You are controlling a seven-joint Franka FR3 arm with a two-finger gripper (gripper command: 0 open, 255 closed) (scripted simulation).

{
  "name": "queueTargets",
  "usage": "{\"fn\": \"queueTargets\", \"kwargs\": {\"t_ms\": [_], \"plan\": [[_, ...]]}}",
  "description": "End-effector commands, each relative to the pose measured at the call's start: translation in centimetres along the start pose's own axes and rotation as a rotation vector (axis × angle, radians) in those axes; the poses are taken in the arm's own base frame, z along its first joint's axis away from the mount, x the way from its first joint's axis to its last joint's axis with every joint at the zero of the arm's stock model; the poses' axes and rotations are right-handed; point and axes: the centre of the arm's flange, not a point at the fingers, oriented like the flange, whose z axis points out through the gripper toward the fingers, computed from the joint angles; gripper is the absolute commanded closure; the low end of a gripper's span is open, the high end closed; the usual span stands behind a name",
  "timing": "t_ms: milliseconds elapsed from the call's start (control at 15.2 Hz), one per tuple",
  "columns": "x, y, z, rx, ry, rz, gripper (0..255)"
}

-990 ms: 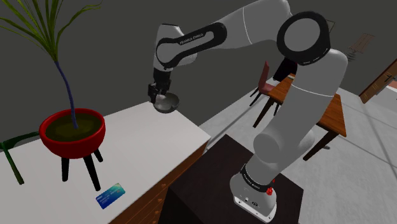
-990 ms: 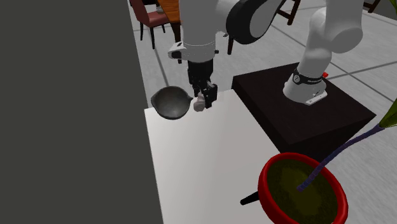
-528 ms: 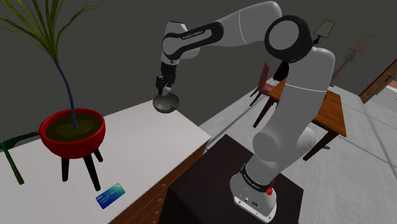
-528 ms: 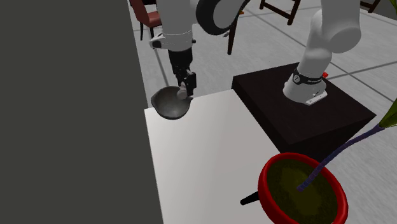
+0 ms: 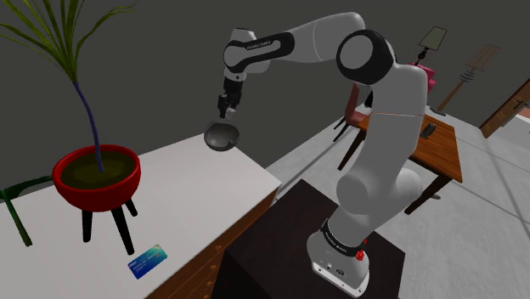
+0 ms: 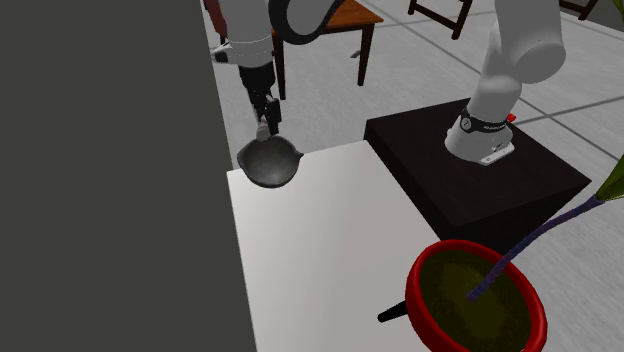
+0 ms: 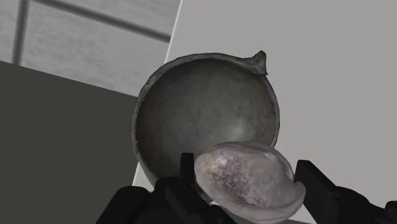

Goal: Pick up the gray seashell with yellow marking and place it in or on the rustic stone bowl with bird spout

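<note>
A pale grey seashell [image 7: 248, 180] with a mottled purplish patch is clasped between my two black fingers. My gripper [image 7: 247, 184] is shut on it and hangs right above the dark grey stone bowl [image 7: 205, 114], whose small spout points away toward the white tabletop. In the second exterior view the gripper [image 6: 266, 125] holds the shell [image 6: 265, 128] just over the bowl [image 6: 269, 162], at the table's far corner by the dark wall. The shoulder view has the gripper [image 5: 227, 109] a short way above the bowl [image 5: 221, 136].
The white table [image 5: 183, 200] carries a red planter [image 5: 96, 176] with a tall plant on black legs and a small blue card [image 5: 145, 261]. My dark stand [image 5: 306, 246] is beside the table. Wooden tables and chairs [image 5: 437, 153] stand behind.
The gripper has carried the shell up from beside the bowl and across to above it. The arm has swung toward the wall.
</note>
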Motion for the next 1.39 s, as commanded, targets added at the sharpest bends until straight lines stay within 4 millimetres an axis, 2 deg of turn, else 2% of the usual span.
{"fn": "queueTargets", "kwargs": {"t_ms": [0,726,1188,1254,1320], "plan": [[0.1,0.4,0.9,0.000,0.000,-0.001,255],[0.3,0.9,6.8,0.000,0.000,-0.001,255],[0.3,0.9,6.8,0.000,0.000,-0.001,255],[0.3,0.9,6.8,0.000,0.000,-0.001,0],[0.3,0.9,6.8,0.000,0.000,-0.001,0]]}}
